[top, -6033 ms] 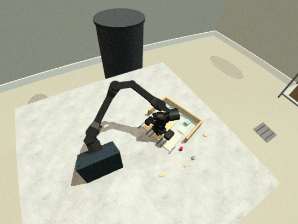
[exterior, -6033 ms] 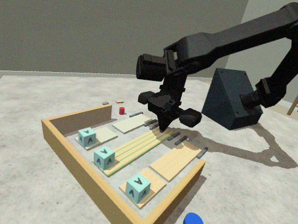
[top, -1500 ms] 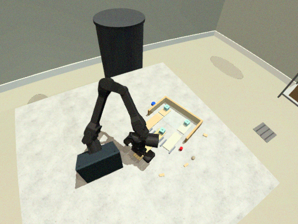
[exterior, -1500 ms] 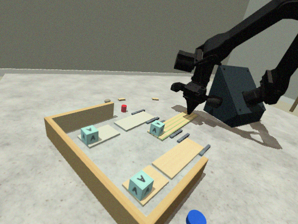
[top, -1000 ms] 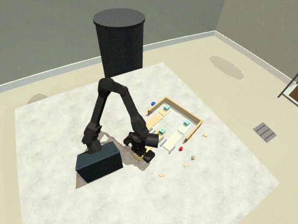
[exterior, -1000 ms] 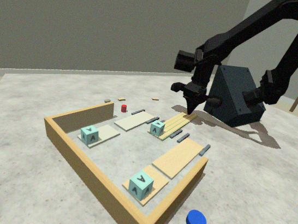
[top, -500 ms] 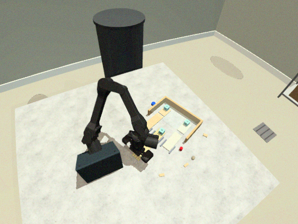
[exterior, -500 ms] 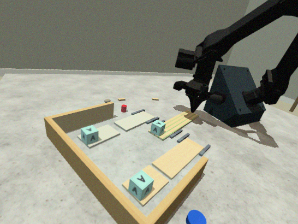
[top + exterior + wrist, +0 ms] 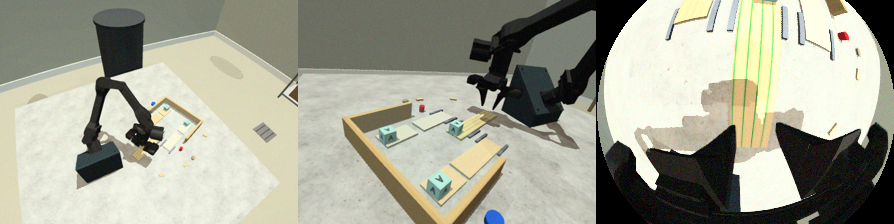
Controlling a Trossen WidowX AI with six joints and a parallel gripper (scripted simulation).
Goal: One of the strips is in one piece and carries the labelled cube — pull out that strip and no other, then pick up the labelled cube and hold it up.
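A long striped yellow strip [image 9: 474,122] [image 9: 138,153] [image 9: 750,76] lies in one piece and reaches out of the open side of the wooden frame [image 9: 380,164] [image 9: 195,128]. A teal labelled cube [image 9: 456,127] sits on its far end. My gripper [image 9: 489,106] [image 9: 144,143] [image 9: 756,128] is open and empty, a little above the strip's near end. Two more teal cubes [image 9: 387,134] [image 9: 438,184] sit on short pieces of broken strips: a cream one [image 9: 433,120] and a tan one [image 9: 475,157].
Small grey bars [image 9: 481,137] lie between the strips. A red cylinder [image 9: 422,108] [image 9: 180,148], a blue disc [image 9: 494,217] [image 9: 153,103], a pebble and wood chips [image 9: 161,175] lie around the frame. The arm's base [image 9: 532,95] [image 9: 98,161] stands close by. A dark bin [image 9: 119,41] is behind.
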